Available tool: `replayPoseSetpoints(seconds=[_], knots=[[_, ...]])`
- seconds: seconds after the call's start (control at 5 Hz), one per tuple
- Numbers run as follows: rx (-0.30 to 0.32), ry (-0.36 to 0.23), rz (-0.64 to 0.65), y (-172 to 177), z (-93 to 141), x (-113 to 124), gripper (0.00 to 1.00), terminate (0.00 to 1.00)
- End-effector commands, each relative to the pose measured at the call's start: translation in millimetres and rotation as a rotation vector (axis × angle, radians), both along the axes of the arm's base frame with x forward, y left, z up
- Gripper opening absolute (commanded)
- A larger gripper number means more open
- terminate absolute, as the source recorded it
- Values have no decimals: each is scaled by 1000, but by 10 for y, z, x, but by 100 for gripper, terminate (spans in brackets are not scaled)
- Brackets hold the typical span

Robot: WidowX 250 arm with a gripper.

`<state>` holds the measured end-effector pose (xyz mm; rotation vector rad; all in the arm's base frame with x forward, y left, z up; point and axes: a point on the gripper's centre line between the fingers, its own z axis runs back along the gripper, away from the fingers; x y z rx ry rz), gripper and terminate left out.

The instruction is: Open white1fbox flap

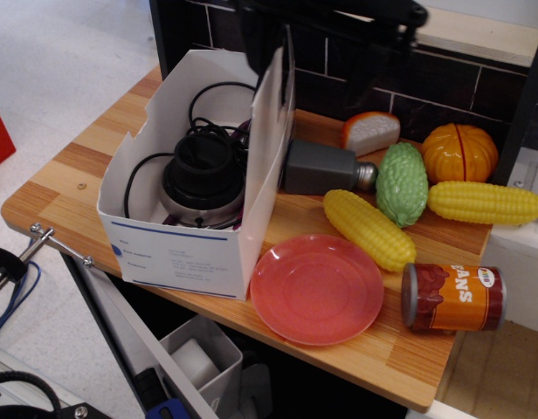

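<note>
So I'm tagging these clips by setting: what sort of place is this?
Likely a mock kitchen in a lab: a wooden counter against dark wall tiles, with toy corn and a toy pumpkin beside the opened white box.

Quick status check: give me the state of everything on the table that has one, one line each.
white1fbox: open, black device and cables visible inside.
flap: raised, standing about upright on the box's right edge.
gripper: dark and blurred above the flap; jaws cannot be made out.
red plate: empty, flat.
can: lying on its side.
grey bottle: lying on its side.
</note>
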<state>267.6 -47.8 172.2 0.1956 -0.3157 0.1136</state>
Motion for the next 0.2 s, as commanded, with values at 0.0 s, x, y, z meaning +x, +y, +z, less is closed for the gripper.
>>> replayPoseSetpoints(seconds=[0.0], knots=[[-13, -101, 11, -430, -176, 30, 100, 100]])
